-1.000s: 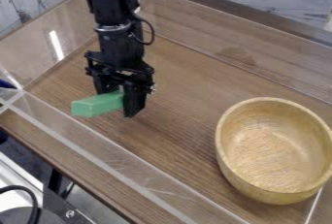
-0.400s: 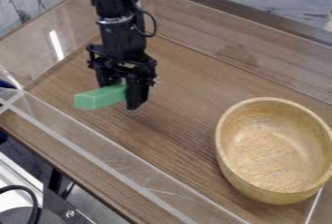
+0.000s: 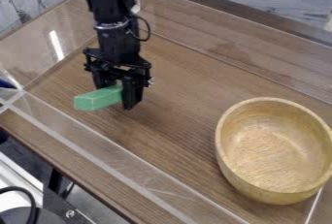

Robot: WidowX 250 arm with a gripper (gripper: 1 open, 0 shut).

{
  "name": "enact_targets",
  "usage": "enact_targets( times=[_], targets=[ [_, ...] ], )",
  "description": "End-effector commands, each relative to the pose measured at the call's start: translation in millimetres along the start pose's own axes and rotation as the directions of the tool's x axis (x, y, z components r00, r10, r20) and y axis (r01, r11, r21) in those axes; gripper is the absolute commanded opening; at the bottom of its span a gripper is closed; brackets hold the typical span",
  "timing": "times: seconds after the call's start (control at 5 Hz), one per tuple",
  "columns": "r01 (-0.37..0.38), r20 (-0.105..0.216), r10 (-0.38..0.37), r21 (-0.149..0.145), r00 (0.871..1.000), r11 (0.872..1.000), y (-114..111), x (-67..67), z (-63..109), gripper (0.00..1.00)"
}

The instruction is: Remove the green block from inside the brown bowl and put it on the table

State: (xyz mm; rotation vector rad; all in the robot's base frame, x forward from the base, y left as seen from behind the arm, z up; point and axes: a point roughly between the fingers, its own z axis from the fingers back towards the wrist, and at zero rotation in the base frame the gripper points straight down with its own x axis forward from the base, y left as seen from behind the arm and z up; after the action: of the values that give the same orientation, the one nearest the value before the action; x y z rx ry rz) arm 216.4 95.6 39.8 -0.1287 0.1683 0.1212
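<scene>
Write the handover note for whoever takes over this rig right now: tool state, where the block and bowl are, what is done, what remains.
Tool: shut on the green block, pointing down, low over the table.
Green block: out of the bowl, in the tool's grip at the left side of the table; whether it touches the surface cannot be told.
Brown bowl: empty, at the right.
Done: block removed from bowl.
Left: set it down, open the tool, withdraw.
</scene>
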Motion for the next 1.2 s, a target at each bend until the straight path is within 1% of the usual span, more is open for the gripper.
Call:
enact_targets(
  times=[0.0,1.0],
  targets=[
    [-0.014,0.049,0.013,0.025,0.999,1.0,11,13.0,8.8,0.0],
    [-0.036,0.046,0.034,0.034,0.998,0.999,18,23.4,1.7,0.0]
  ],
)
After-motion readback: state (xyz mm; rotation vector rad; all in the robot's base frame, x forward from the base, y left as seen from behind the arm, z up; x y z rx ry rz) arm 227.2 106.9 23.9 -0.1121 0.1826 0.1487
